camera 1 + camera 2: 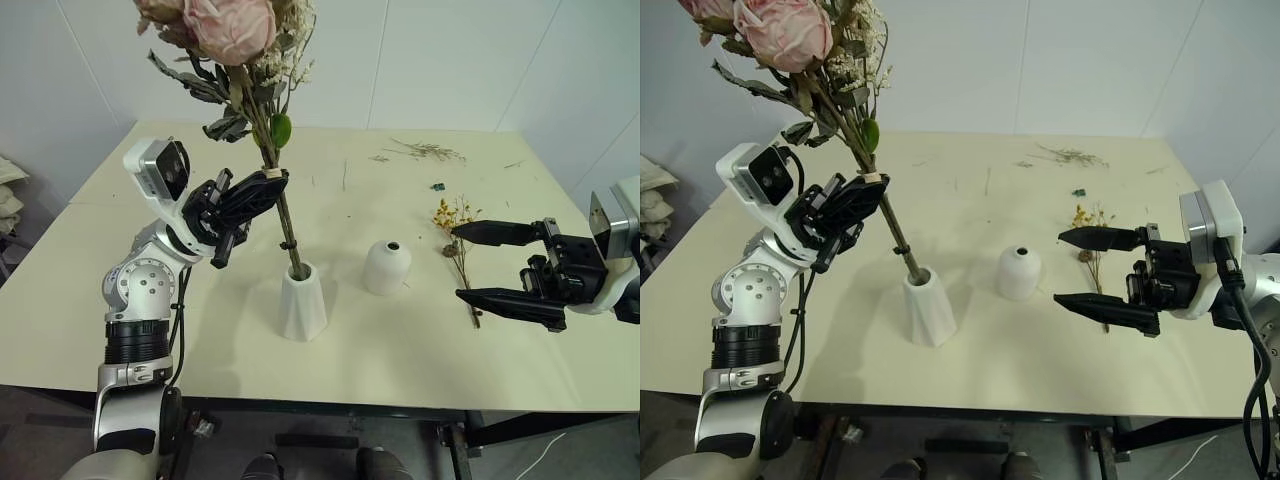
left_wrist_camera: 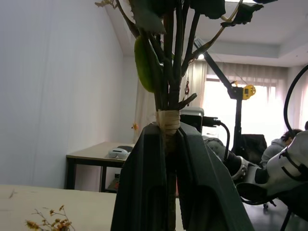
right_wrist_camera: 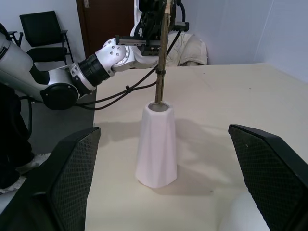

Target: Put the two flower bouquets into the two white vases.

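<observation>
Cream table [image 1: 420,330]. My left gripper [image 1: 262,189] clamps the rose bouquet [image 1: 232,45] at its taped stems, ends in the faceted vase [image 1: 302,305]: top-heavy, brittle. My right gripper [image 1: 485,262] gapes empty.

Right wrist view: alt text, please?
The large bouquet's stems enter the tall white vase on the cream table, held above by the left tool. The right tool frames the vase with fingers wide open.
</observation>
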`<action>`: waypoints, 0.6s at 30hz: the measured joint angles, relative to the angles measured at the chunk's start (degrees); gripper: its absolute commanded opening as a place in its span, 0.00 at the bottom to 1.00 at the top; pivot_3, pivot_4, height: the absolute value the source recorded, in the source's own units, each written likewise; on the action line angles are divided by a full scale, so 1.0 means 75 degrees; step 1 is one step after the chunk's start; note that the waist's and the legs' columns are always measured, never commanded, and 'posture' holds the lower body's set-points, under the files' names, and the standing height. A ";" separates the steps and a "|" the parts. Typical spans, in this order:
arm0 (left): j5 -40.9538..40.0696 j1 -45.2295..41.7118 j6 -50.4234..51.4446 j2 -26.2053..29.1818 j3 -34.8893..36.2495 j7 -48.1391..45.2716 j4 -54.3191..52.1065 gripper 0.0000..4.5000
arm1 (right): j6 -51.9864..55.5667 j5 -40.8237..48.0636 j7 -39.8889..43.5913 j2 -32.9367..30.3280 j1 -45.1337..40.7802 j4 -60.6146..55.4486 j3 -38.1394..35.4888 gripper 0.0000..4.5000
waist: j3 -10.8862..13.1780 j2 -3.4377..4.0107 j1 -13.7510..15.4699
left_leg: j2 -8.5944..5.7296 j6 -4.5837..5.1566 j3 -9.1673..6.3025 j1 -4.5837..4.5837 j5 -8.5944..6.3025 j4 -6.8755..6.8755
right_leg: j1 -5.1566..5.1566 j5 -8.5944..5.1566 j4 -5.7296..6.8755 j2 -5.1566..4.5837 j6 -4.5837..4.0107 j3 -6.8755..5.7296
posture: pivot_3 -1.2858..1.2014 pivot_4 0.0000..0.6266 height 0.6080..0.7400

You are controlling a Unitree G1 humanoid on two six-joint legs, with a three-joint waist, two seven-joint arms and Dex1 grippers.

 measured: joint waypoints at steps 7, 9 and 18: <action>0.0154 0.0003 -0.0005 -0.0145 -0.0217 -0.0167 0.0068 0.01 | -0.0001 -0.0001 -0.0143 0.0000 0.0020 -0.0002 0.0000 1.00 | 0.0000 0.0000 -0.0004 | 0.0000 0.0003 0.0000 -0.0002 -0.0002 -0.0003 | 0.0000 0.0002 -0.0008 0.0000 0.0003 0.0000 | 0.52 0.24 1.00; 0.0223 0.0017 -0.0011 -0.0146 -0.0220 -0.0192 0.0146 0.01 | -0.0001 -0.0002 -0.0184 0.0000 0.0055 -0.0004 0.0000 1.00 | 0.0000 0.0000 -0.0009 | 0.0000 0.0003 0.0000 -0.0002 -0.0002 -0.0004 | 0.0000 0.0002 -0.0008 0.0000 0.0003 0.0000 | 0.52 0.24 1.00; 0.0662 0.0199 -0.0352 -0.0146 -0.0306 -0.0463 0.0464 0.01 | -0.0032 -0.0019 -0.0275 0.0001 0.0097 -0.0018 0.0001 1.00 | 0.0000 0.0000 0.0002 | 0.0000 0.0004 0.0001 -0.0004 -0.0003 -0.0006 | 0.0000 0.0001 -0.0020 -0.0001 0.0002 0.0000 | 0.52 0.24 1.00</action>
